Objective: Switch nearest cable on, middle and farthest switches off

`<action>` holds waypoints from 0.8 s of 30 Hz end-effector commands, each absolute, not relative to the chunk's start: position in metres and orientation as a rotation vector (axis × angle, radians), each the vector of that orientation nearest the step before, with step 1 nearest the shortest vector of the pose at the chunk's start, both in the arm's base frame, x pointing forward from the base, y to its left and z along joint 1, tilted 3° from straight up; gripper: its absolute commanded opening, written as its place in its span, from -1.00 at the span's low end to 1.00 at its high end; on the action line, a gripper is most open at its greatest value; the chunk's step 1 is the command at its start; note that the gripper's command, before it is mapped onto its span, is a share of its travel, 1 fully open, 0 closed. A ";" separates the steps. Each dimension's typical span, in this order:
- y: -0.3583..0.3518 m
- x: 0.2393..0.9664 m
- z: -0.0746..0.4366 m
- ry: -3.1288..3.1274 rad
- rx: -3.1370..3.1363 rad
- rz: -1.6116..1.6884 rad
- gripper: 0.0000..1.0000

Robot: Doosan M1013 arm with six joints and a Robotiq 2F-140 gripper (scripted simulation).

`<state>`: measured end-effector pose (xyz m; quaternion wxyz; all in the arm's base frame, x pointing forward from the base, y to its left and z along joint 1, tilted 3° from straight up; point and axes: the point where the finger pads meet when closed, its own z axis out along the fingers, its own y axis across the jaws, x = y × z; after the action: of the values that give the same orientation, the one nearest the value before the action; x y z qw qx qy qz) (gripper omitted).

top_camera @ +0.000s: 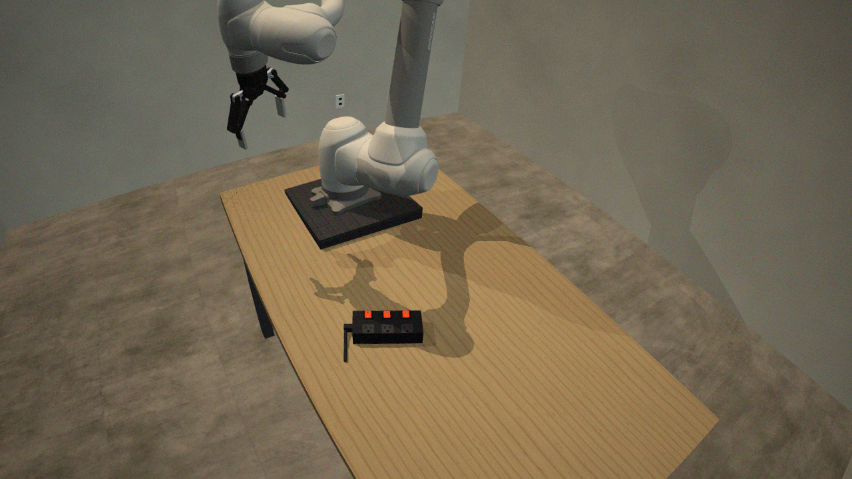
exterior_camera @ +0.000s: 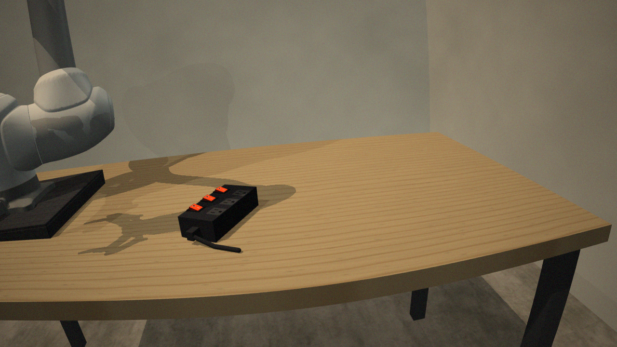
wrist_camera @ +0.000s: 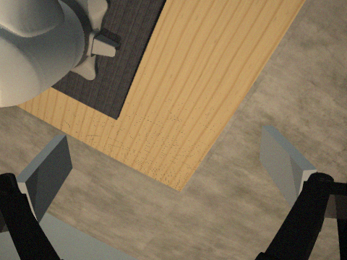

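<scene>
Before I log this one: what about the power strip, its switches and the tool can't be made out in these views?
- Switch positions: the three red switches on the power strip are too small in the top and exterior views to read as on or off.
- Wrist view: the strip is out of frame; a table corner and floor show.
- Exterior view: the open tool is cut off by the frame's edge.

Bare room: grey walls (top_camera: 655, 71), wall outlet (top_camera: 340, 100), wooden table (top_camera: 536, 381).
</scene>
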<state>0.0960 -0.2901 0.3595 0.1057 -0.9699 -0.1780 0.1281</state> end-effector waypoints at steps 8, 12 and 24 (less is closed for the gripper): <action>-0.290 0.096 0.359 -0.525 -2.858 0.377 1.00; -0.290 0.096 0.359 -0.525 -2.858 0.377 1.00; -0.314 0.163 0.311 -0.471 -2.966 0.318 1.00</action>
<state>0.1174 -0.2984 0.3438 0.0910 -0.9735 -0.1720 0.1205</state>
